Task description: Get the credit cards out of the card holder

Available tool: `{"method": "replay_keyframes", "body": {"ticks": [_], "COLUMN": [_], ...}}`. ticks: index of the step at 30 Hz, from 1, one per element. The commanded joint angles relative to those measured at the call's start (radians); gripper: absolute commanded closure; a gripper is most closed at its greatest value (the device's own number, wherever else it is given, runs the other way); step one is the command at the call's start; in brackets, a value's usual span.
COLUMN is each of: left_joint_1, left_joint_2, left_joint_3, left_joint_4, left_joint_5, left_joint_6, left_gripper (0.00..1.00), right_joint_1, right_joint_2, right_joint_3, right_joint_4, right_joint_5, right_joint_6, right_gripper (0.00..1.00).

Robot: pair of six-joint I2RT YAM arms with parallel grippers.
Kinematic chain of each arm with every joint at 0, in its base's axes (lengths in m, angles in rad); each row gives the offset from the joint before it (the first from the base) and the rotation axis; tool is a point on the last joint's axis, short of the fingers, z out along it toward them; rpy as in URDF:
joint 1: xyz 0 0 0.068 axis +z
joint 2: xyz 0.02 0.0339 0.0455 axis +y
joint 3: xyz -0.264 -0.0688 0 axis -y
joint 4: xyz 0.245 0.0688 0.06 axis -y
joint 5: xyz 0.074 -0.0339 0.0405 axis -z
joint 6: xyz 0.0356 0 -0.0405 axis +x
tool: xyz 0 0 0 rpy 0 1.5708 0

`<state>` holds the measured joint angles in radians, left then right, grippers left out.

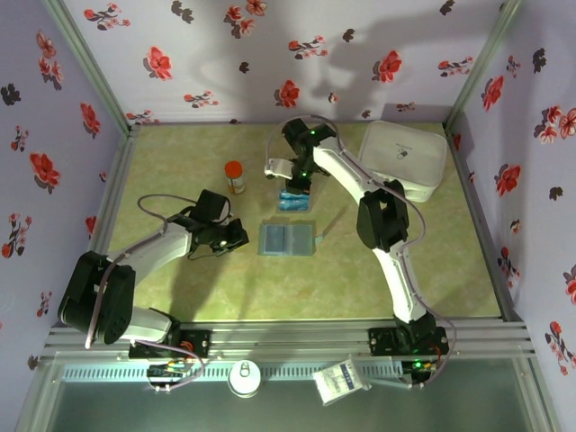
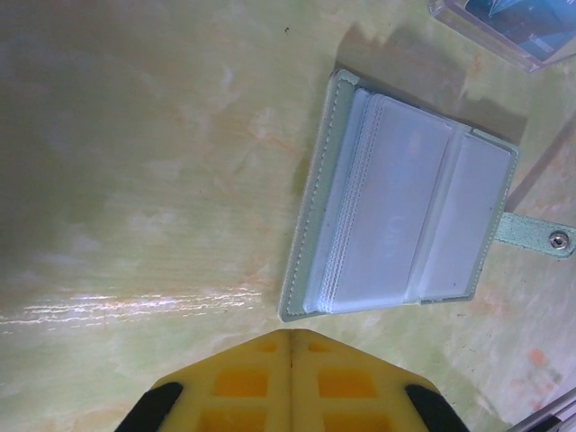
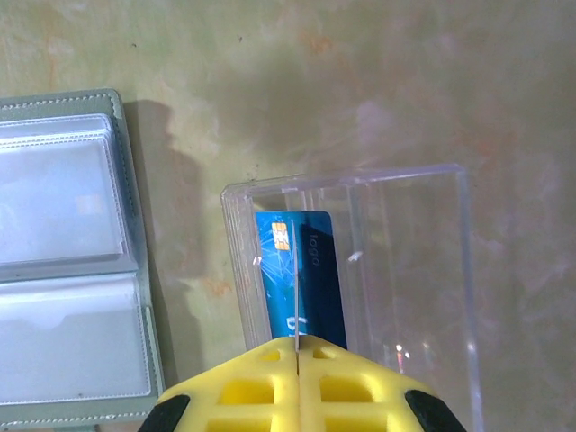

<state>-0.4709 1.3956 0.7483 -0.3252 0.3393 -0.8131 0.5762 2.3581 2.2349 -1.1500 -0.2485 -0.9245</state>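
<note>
Evidently, the card holder [image 1: 288,238] is lying open and flat at mid-tabletop [image 1: 432,270].
A blue credit card [image 3: 310,270] is lying in the clear box [image 3: 360,175] just beyond it. The right gripper [image 3: 295,342] is hanging directly above, jaws pinching what appears to be a thin card [image 3: 293,288] edge-on, its long axis running along the box. The left gripper [image 2: 290,335], jaws closed and empty, is sitting beside the holder; I cannot tell what the sleeves are holding.

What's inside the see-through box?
A blue card with a gold chip lies in the clear box. The right claw hides its near end and anything beneath it.
</note>
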Motion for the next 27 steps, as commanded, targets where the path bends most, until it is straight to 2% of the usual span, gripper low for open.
{"method": "replay_keyframes", "body": {"ticks": [1, 4, 8, 10, 14, 17, 22, 27], "left_joint_1": [0.009, 0.011, 0.011, 0.011, 0.011, 0.010, 0.011, 0.011], "left_joint_2": [-0.009, -0.007, -0.007, -0.001, 0.010, 0.021, 0.052, 0.092], "left_joint_3": [-0.010, -0.011, -0.007, 0.000, 0.011, 0.014, 0.024, 0.054], "left_joint_4": [-0.025, -0.025, -0.025, -0.025, -0.017, -0.002, 0.029, 0.038], "left_joint_5": [-0.019, -0.018, -0.018, -0.016, -0.010, -0.009, 0.013, 0.019], "left_joint_6": [-0.010, -0.009, -0.009, -0.006, -0.004, -0.004, -0.010, 0.009], "left_gripper": [0.94, 0.94, 0.94, 0.94, 0.94, 0.94, 0.94, 0.94], "right_joint_1": [0.010, 0.011, 0.011, 0.011, 0.011, 0.011, 0.011, 0.015], "right_joint_2": [0.037, 0.042, 0.029, 0.010, -0.055, -0.131, -0.247, -0.330], "right_joint_3": [0.021, 0.021, 0.024, 0.018, -0.033, -0.128, -0.308, -0.447], "right_joint_4": [-0.024, -0.019, -0.019, -0.019, 0.021, 0.122, 0.315, 0.453], "right_joint_5": [-0.021, -0.021, 0.001, 0.010, 0.015, 0.037, 0.083, 0.133], "right_joint_6": [-0.025, -0.027, -0.015, -0.008, 0.027, 0.085, 0.237, 0.418], "right_gripper": [1.00, 1.00, 0.79, 0.73, 0.69, 0.69, 0.69, 0.74]}}
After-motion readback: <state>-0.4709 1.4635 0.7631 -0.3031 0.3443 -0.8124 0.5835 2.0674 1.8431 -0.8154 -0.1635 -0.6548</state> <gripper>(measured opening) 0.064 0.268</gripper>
